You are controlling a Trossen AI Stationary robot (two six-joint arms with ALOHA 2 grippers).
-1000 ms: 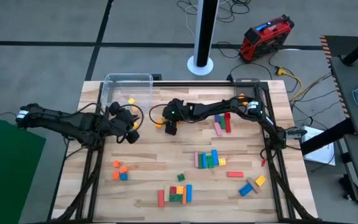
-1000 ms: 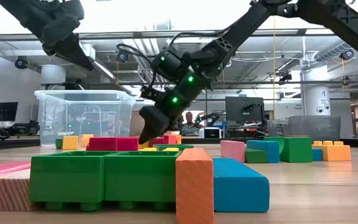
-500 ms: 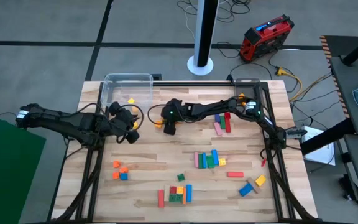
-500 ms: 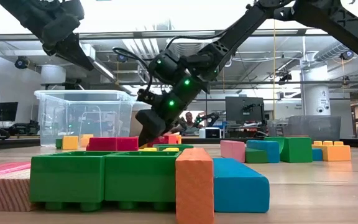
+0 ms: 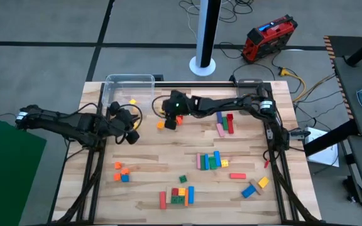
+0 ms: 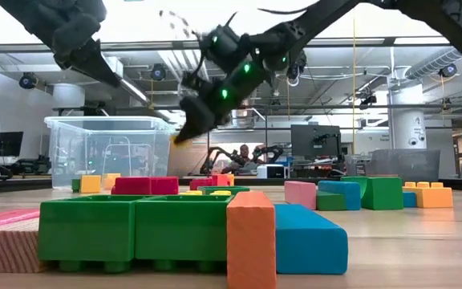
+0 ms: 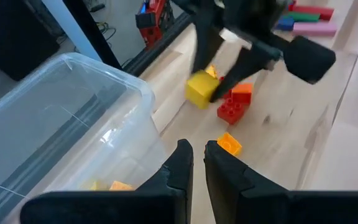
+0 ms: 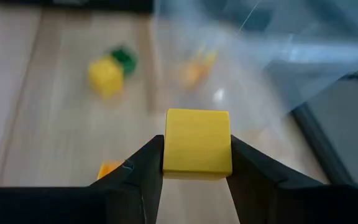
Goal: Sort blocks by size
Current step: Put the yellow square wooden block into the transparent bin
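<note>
Desk [image 5: 143,157], wood planks, carries everything. Clear tub [image 5: 129,88] at the far edge, just beyond the left claw and to the left of the right one; at least one yellow block [image 5: 132,102] inside. Right claw [image 5: 168,120] raised off the desk near the tub's corner, pinching a yellow cube [image 8: 197,142] squarely between both fingers; low view shows it lifted [image 6: 181,136] about level with the tub's rim. Directly under and beside that claw on the desk: a red block [image 7: 232,109] with an orange block [image 7: 242,91] touching it, and a small orange piece [image 7: 229,144] a little apart. Left claw [image 5: 131,129] hangs on the tub's near side, fingers [image 7: 182,163] pressed almost together, a thin gap only, holding nothing. Well away from both claws, toward the near edge: a row of bars [image 5: 210,161] in pink, blue and green, a green and red cluster [image 5: 179,194], a few orange and blue cubes [image 5: 122,172], and a blue and yellow pair [image 5: 255,186]. Behind the right claw, along its arm: red, pink and blue bars [image 5: 225,123] lying close together.
</note>
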